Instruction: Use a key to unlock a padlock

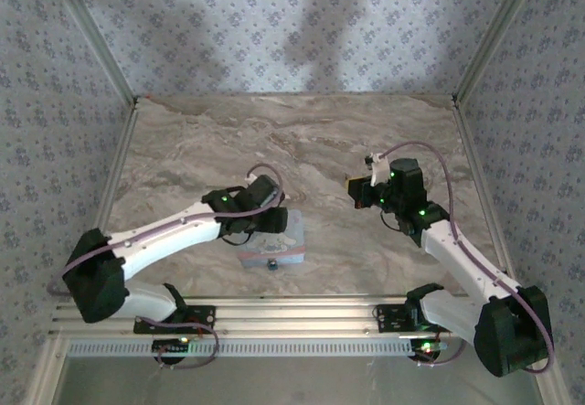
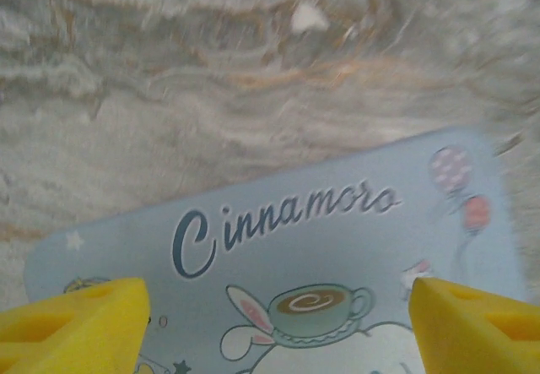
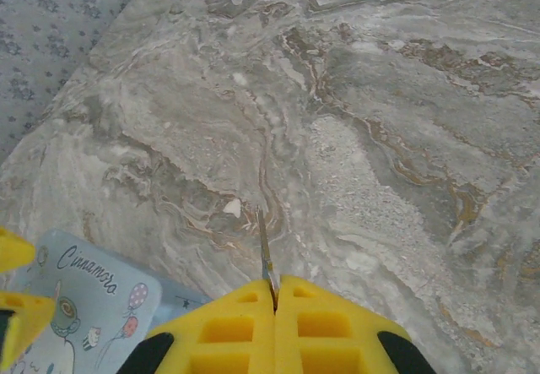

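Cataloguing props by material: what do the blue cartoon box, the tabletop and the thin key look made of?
Box: likely printed tin, smooth satin lid with rounded corners. Tabletop: marble-look, veined grey-brown; stone or laminate unclear. Key: thin, grey, probably metal.

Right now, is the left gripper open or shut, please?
Open: the left gripper has its yellow fingers wide apart over the tin box.

Top view overhead; wrist views close, downward, sharing tin box (image 2: 337, 247).
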Robot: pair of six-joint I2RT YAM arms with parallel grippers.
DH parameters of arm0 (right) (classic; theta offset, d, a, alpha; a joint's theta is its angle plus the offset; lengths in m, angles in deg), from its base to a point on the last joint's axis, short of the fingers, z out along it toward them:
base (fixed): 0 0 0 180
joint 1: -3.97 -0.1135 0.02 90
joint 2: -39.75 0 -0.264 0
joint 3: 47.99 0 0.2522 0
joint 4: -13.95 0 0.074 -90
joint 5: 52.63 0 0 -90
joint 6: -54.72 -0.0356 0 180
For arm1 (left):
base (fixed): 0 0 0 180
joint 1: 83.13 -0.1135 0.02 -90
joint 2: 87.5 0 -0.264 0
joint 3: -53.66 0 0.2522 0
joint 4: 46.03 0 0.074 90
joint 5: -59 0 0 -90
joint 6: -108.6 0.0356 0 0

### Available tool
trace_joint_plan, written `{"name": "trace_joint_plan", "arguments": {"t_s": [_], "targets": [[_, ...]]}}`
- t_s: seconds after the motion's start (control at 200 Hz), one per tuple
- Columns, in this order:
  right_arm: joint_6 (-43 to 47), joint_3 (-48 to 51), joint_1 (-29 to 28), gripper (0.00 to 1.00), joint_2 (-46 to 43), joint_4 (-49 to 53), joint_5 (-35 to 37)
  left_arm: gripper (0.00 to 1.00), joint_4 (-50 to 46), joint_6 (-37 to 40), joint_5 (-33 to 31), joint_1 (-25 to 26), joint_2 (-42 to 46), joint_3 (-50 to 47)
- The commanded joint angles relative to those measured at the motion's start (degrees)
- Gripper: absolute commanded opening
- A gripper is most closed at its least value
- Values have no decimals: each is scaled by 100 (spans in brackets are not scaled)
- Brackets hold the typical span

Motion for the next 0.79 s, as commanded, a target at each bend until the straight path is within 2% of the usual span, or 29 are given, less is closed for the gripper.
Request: {"name": "trace_joint_plan", "arguments": {"t_s": [0.0,0.305,0.545,0.789], "targets": [[57,-139,33,0,7,145,148,82,-393,-348,-124,49,-175,271],[55,-130,43,0,-7,208,132,81,385,-100,876,-360,-683,162],[55,-122,53,0,-32,258,137,77,428,966,554,-525,-1332,571],[-12,-16,48,0,-150,367,66,76,802,1895,622,-823,-2041,1267]]}}
